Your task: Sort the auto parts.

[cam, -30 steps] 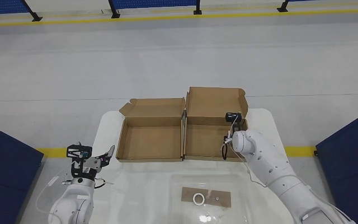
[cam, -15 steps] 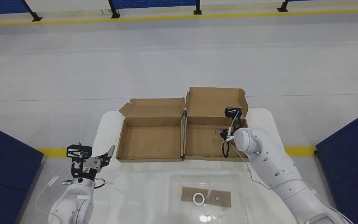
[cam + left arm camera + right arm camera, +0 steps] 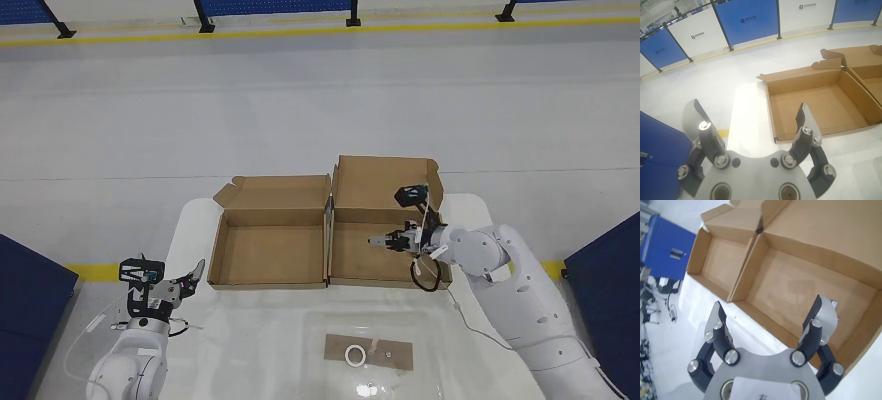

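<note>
- The right gripper point(image 3: 768, 301) is spread wide with nothing between its jaws, and hangs over the right box point(image 3: 360, 258).
- Change: within the last second the right arm swung its elbow outward. The gripper, formerly tucked under the wrist at the box's far side, now points level across the box interior.
- A small metallic piece point(image 3: 834, 303) lies on the box floor near a corner, partly hidden behind one finger. I cannot tell what it is.
- Judgement: a drop into this box looks complete, and the arm is free for the next part.
- The left gripper point(image 3: 748, 106) is also spread and empty, and is unmoved at the table point(image 3: 250, 330) edge. It faces the left box point(image 3: 268, 255), whose floor is bare.
- The white ring point(image 3: 355, 353) lies unmoved on a brown card point(image 3: 395, 352). It is on the robot's side of both boxes, between the arms and well apart from either gripper.
- Judgement: the ring is still to be sorted.
</note>
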